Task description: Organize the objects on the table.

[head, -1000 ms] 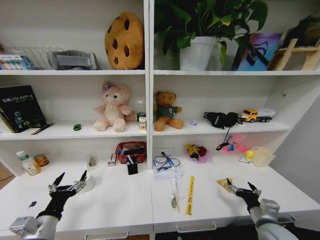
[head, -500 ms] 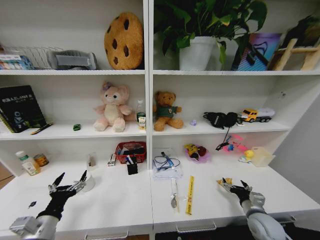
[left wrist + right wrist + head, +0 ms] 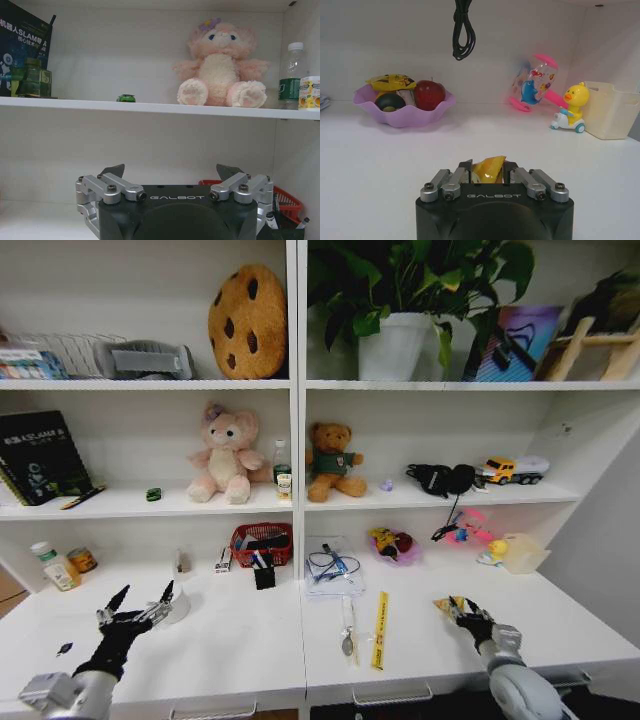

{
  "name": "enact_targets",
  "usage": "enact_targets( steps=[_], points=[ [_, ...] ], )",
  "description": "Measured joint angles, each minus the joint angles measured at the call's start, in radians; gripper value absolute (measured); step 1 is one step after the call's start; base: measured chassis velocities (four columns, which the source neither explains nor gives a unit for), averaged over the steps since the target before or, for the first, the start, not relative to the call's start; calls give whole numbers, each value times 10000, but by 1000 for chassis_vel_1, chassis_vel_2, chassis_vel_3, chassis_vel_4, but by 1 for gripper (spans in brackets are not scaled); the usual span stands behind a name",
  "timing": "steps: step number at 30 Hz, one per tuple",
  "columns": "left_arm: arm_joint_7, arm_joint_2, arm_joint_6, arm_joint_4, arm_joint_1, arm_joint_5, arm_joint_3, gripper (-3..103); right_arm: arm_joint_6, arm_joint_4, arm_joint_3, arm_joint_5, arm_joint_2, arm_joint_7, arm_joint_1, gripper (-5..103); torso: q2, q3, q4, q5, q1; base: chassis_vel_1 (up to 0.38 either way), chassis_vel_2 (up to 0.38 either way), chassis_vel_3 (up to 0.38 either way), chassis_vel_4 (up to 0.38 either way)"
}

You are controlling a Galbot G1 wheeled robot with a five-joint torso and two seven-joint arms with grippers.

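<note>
The right end effector is clenched on a yellow snack packet low over the counter, so lifting it clear seems next, while the left end effector hovers released.

Over the last second the right claw has moved forward, to the left and down towards the worktop, reaching the small yellow packet it was short of before. Its fingers, spread a second ago, now sit close on either side of the packet.
</note>
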Motion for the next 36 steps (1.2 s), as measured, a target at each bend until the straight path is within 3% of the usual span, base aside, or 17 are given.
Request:
enact_targets(
  steps=[8,10,16,21,28,36],
  points=[
    [0,0,0,0,0,0,0,100,13,159,67,0,49,0,-91,3,0,0,1,0,0,0,0,0,0],
    [0,0,0,0,0,0,0,100,12,238,95,4,52,-6,-108,1,-1,0,0,1,0,0,0,0,0],
    [0,0,0,0,0,0,0,100,1,668,192,90,-44,-192,241,0,0,-1,-1,-1,-1,0,0,0,0],
    [0,0,0,-1,-1,0,0,100,-31,134,-384,265,-337,-446,1690,0,-1,0,3,3,1,0,0,0,0],
    [0,0,0,0,0,0,0,100,-169,-1333,-2288,619,-703,-798,4527,0,-1,0,5,-6,2,0,0,0,0],
    [0,0,0,0,0,0,0,100,-211,-3406,-4515,656,-354,-873,6931,0,-2,2,-1,4,2,0,0,0,0]
  ],
)
